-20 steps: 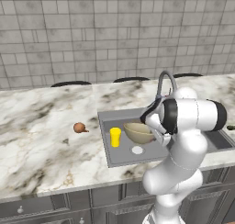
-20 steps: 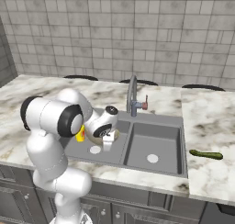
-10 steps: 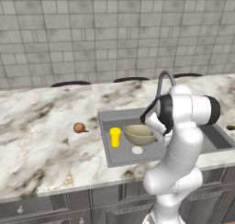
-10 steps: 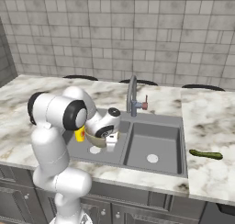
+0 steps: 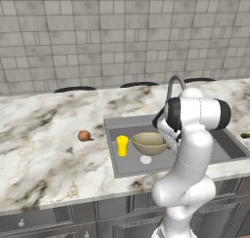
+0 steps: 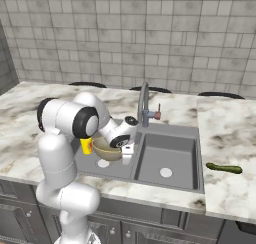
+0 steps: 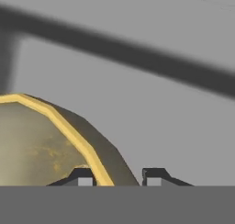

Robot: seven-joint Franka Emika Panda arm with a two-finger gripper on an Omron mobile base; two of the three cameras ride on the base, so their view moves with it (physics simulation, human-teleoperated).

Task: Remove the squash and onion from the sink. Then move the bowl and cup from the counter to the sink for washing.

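The olive-gold bowl (image 5: pixel 149 142) (image 6: pixel 106 147) rests in the left basin of the grey sink (image 5: pixel 111 150), next to the yellow cup (image 5: pixel 122 145) (image 6: pixel 87 146), which stands upright in the same basin. My gripper (image 7: pixel 118 176) (image 6: pixel 127 150) is down at the bowl's right rim. Its jaws stand open, one on each side of the gold rim (image 7: pixel 69 131). The reddish-brown onion (image 5: pixel 84 135) lies on the counter left of the sink. The dark green squash (image 6: pixel 224 168) lies on the counter right of the sink.
The gooseneck faucet (image 6: pixel 143 103) rises behind the divider between the two basins, close above my hand. The right basin (image 6: pixel 165 155) holds nothing but its white drain hole. Marble counter stretches to both sides, and a tiled wall stands behind it.
My jaws have spread wider around the bowl's rim. The arm's upper joints have shifted a little, while the bowl has tipped from tilted to nearly level and the cup stays where it was in the left basin.
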